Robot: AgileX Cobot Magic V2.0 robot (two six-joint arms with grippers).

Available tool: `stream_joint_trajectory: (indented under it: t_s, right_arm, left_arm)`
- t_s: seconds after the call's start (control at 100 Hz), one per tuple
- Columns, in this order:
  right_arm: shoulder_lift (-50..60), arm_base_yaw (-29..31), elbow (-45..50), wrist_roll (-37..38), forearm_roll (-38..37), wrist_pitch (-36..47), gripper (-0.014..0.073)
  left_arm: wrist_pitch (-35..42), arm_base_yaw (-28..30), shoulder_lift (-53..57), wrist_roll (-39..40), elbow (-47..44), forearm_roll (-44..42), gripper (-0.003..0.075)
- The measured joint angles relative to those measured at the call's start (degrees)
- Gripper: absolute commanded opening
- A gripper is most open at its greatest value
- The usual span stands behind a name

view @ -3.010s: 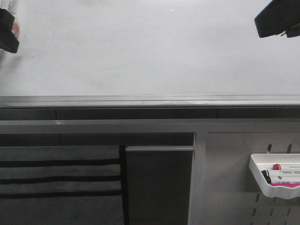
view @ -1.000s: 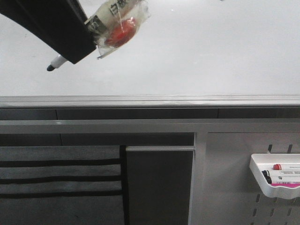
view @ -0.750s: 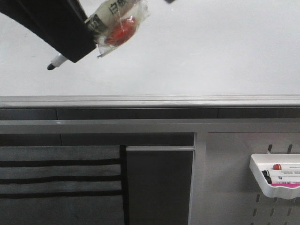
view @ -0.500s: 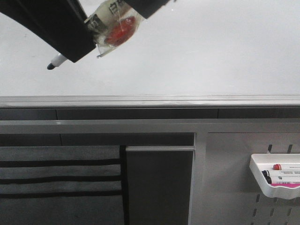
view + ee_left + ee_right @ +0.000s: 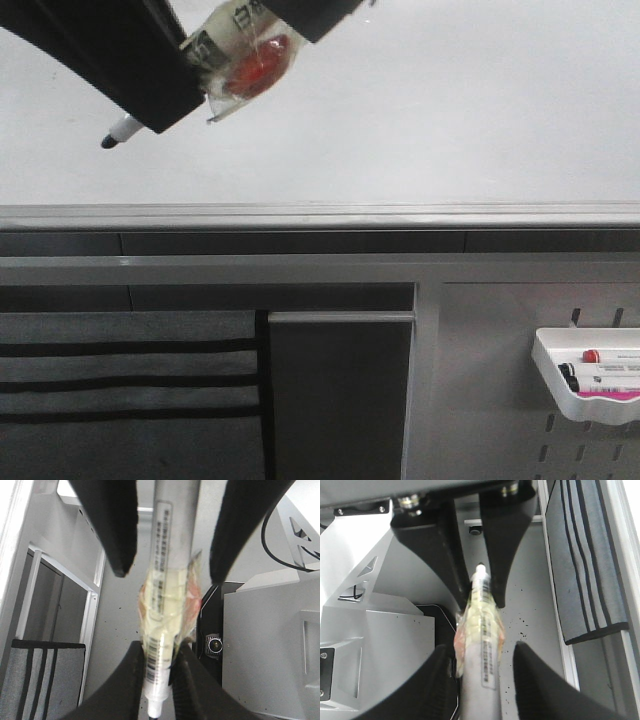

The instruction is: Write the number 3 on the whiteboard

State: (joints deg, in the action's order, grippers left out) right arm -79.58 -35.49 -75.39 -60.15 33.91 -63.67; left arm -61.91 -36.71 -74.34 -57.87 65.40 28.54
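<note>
I see the whiteboard (image 5: 420,110) filling the top half of the front view. It is white and bare, with lots of open room to the right and below the grippers. I cannot see any number 3 on it. Its grey metal rail (image 5: 320,215) runs all the way across, just under the white part.

Under the rail, a striped grey cloth (image 5: 125,390) hangs on the left. On the right is a grey panel with holes (image 5: 500,400). A small white tray (image 5: 585,385) with markers in it sits near that panel's right edge.

My left gripper (image 5: 150,95) is up in the top left corner, over the board. It is clamped on a marker (image 5: 235,40). The marker's black tip (image 5: 110,142) pokes out below the gripper, well above the rail. Clear tape and a red bit are wrapped round the marker's middle.

My right gripper (image 5: 315,12) comes in at the top edge, at the marker's other end. In the right wrist view its fingers (image 5: 440,675) stand apart on each side of the marker, not pressing it.
</note>
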Motion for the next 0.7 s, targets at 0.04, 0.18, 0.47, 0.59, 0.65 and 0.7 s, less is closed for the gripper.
stream_joint_trajectory:
  t_s: [0.04,0.18,0.47,0.59,0.65,0.7]
  right_arm:
    - [0.0,0.0,0.0,0.0,0.0,0.0,0.0164]
    - [0.0,0.0,0.0,0.0,0.0,0.0,0.0143]
    - [0.0,0.0,0.0,0.0,0.0,0.0,-0.0018]
    - [0.0,0.0,0.0,0.0,-0.1,0.0,-0.002]
    - [0.0,0.0,0.0,0.0,-0.1,0.1,-0.002]
    - [0.0,0.0,0.0,0.0,-0.1,0.1,-0.002]
  left_arm:
    - [0.0,0.0,0.0,0.0,0.0,0.0,-0.002]
    - [0.0,0.0,0.0,0.0,0.0,0.0,-0.002]
    - [0.0,0.0,0.0,0.0,0.0,0.0,-0.0019]
    - [0.2,0.0,0.0,0.0,0.0,0.0,0.0055]
    - [0.3,0.0,0.0,0.0,0.0,0.0,0.0146]
    - [0.6,0.0,0.0,0.0,0.0,0.0,0.023]
